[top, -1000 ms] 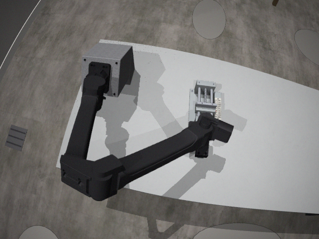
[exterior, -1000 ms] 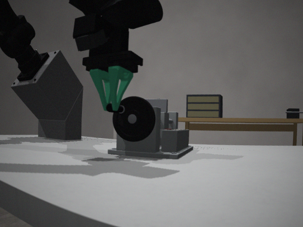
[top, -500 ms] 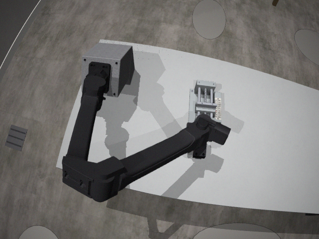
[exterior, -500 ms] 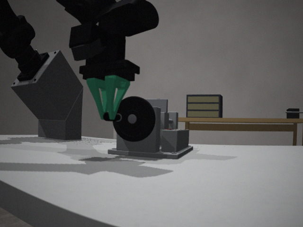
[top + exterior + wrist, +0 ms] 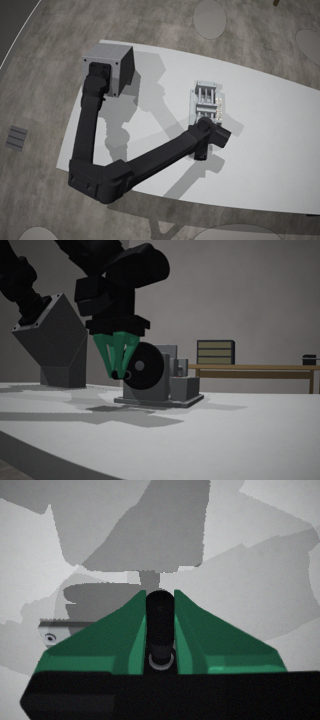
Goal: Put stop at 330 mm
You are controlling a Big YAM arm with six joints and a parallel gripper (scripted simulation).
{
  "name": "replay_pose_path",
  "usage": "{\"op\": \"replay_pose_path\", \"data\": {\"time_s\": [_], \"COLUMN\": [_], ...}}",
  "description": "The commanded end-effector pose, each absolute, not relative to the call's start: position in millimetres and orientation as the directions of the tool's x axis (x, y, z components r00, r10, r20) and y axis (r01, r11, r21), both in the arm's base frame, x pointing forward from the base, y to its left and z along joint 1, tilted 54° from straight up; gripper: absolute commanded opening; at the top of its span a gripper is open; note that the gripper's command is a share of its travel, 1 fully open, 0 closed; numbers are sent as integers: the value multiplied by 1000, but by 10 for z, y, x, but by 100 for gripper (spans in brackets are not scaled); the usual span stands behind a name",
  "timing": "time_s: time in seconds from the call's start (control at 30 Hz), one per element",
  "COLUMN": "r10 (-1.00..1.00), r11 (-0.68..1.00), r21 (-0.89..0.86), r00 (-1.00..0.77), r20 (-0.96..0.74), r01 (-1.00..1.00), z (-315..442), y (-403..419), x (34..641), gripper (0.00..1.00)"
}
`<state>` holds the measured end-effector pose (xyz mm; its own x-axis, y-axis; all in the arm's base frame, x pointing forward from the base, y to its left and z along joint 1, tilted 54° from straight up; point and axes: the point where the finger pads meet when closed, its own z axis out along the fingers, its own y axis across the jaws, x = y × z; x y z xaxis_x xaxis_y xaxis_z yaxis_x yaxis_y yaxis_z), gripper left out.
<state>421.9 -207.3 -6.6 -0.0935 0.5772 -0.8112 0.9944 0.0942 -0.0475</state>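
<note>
The black handwheel (image 5: 151,374) stands upright at the near end of the grey stop fixture (image 5: 144,393) (image 5: 192,105). Its black crank knob (image 5: 113,375) (image 5: 160,625) is at the wheel's left, a little below hub height. My gripper (image 5: 116,375) (image 5: 160,599) points down with its green fingers shut on the knob, one on each side. In the top view the wrist hides fingers and wheel. The stop carriage (image 5: 206,108) sits on the rods, nearer the handwheel end. A small red mark shows at the scale (image 5: 219,109); its numbers are too small to read.
The fixture stands on the white table (image 5: 258,142). The arm's grey pedestal (image 5: 107,51) (image 5: 62,343) is at the table's far left. Behind, in the exterior view, a wooden bench (image 5: 253,367) carries a drawer cabinet (image 5: 214,352).
</note>
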Motion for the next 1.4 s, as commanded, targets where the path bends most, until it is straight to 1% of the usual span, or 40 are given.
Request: {"op": "replay_pose_path", "data": {"time_s": [0.0, 0.47, 1.17, 1.37], "r10": [580, 581, 581, 581], "r11": [75, 74, 64, 88], "r21": [-81, -79, -54, -64], "r00": [-109, -107, -81, -103], "r20": [-807, -807, -810, -807], "r01": [994, 994, 996, 994], "z": [-191, -209, -229, -224], "y": [-2197, -2252, -2257, -2111], "x": [4114, 4372, 4606, 4704], "gripper": [6, 6, 6, 6]}}
